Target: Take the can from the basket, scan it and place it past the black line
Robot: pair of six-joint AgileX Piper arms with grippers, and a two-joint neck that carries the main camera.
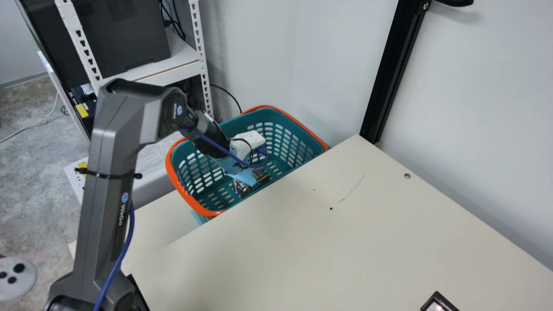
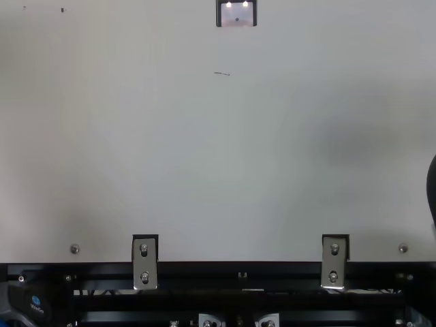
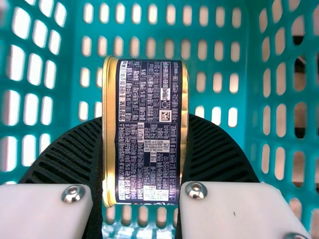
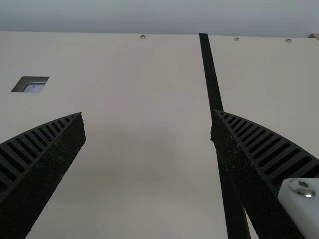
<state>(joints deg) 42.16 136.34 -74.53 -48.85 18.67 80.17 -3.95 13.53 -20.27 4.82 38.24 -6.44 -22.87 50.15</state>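
My left gripper (image 1: 249,178) is down inside the teal basket (image 1: 281,157) with the orange rim. In the left wrist view, the dark blue can (image 3: 149,132) with gold edges is held between the two ribbed fingers of my left gripper (image 3: 143,149), which touch it on both sides. Behind it are the perforated walls of the basket (image 3: 254,94). My right gripper (image 4: 148,124) stands open and empty above the table. The black line (image 4: 212,74) runs beyond and beneath its one finger. The scanner (image 2: 237,15) is set in the table.
The cream table (image 1: 302,242) borders the basket, its edge overlapping the basket's near side. A white shelf rack (image 1: 185,65) with a dark machine stands behind my left arm. A black post (image 1: 391,73) rises at the table's far corner, by the wall.
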